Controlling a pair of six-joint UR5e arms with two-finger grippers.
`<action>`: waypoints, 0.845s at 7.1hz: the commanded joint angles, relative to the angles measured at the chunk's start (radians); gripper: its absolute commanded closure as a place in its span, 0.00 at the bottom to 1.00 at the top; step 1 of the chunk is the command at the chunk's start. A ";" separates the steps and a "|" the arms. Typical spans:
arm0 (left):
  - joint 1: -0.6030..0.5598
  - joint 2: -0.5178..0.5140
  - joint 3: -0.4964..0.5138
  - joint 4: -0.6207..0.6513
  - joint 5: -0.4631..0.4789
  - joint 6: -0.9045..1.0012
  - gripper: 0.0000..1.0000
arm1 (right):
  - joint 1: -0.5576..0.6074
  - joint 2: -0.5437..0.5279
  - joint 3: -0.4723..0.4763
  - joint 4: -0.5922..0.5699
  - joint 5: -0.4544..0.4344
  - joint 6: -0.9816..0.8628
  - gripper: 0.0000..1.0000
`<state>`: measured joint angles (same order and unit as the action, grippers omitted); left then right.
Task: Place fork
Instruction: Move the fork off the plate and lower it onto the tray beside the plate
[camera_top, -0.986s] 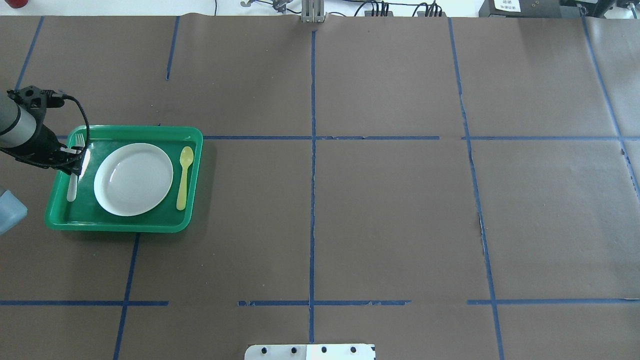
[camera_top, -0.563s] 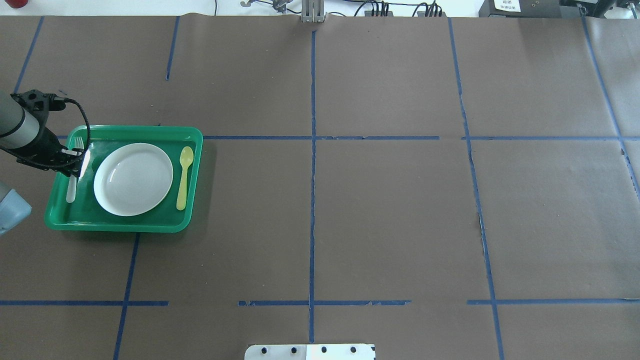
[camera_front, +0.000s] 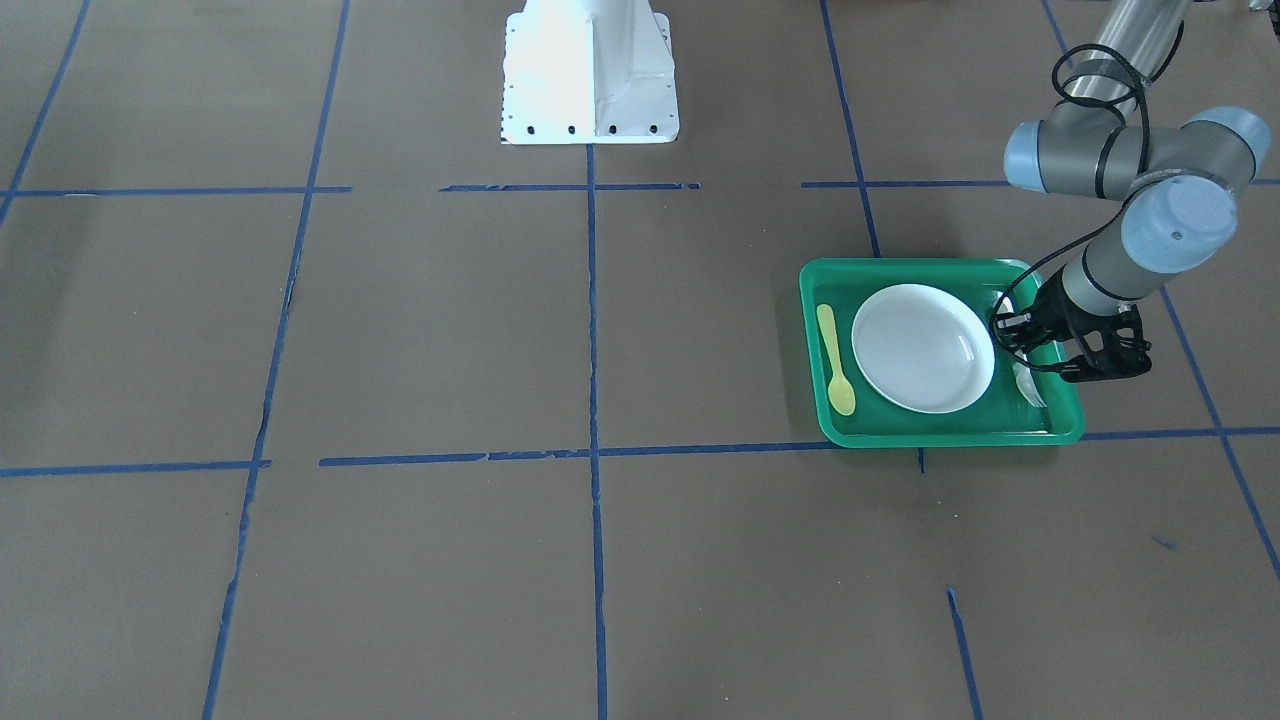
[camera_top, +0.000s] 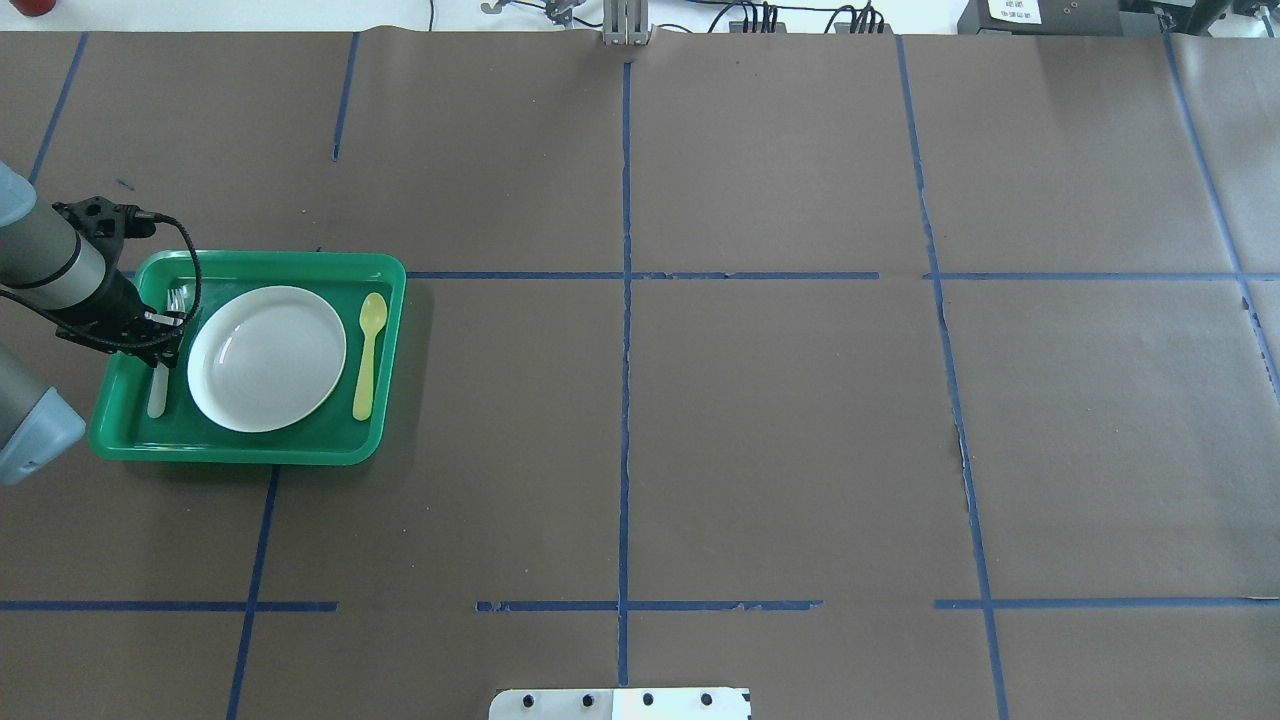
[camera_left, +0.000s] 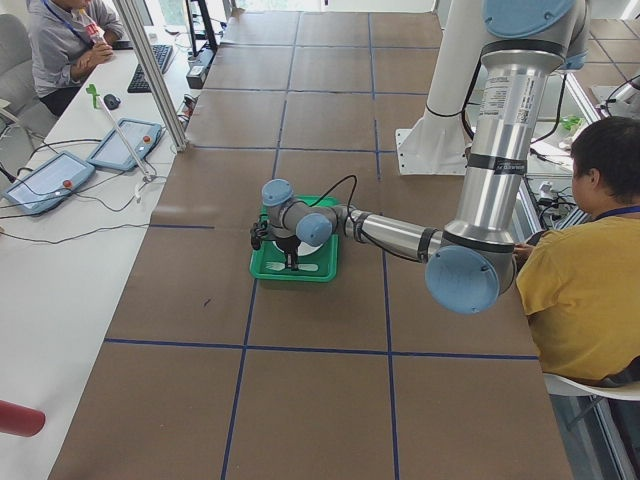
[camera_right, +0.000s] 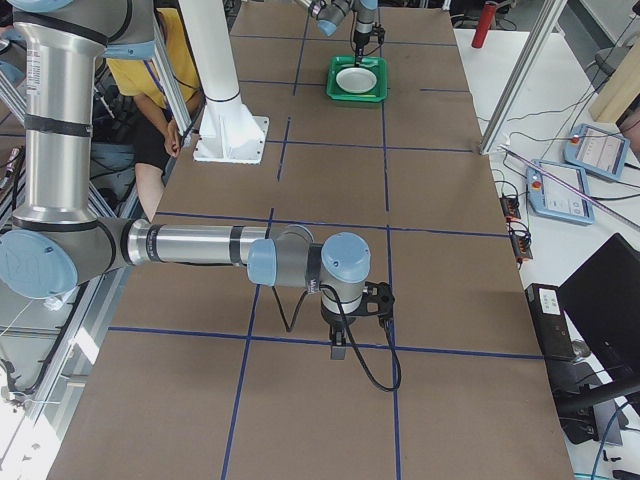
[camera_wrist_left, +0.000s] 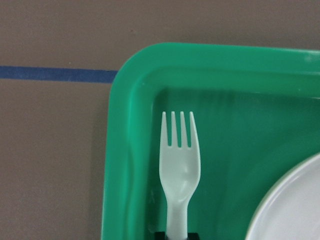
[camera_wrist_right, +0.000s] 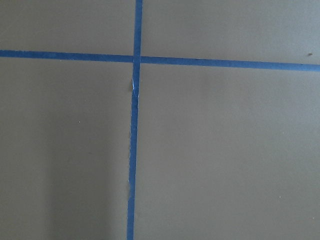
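- The left gripper (camera_top: 166, 345) is over the left strip of the green tray (camera_top: 250, 448), clamped on the fork's handle about midway along.
- The fork (camera_wrist_left: 180, 160) runs along the tray's left wall. Its tines point away from the robot, past the gripper, and the handle end sticks out on the robot's side. I cannot tell whether it touches the tray floor.
- The white plate (camera_top: 267, 358) sits just right of the fork, not touching it.
- The yellow spoon (camera_top: 367, 350) lies right of the plate.
- The right gripper (camera_right: 338, 352) hangs over bare table, well apart from the tray. I cannot tell how its jaws stand.
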<state>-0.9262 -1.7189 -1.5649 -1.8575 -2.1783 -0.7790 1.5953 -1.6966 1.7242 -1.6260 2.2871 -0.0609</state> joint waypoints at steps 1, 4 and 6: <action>0.003 0.001 -0.007 0.000 0.002 0.006 0.50 | 0.000 0.000 0.000 0.000 0.000 0.000 0.00; -0.087 0.008 -0.068 0.015 0.003 0.073 0.50 | 0.000 0.000 0.000 0.000 0.000 0.001 0.00; -0.240 0.010 -0.104 0.104 0.002 0.261 0.47 | 0.000 0.000 0.000 0.000 0.000 0.000 0.00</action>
<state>-1.0796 -1.7099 -1.6504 -1.8073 -2.1761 -0.6362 1.5953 -1.6966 1.7242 -1.6260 2.2872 -0.0610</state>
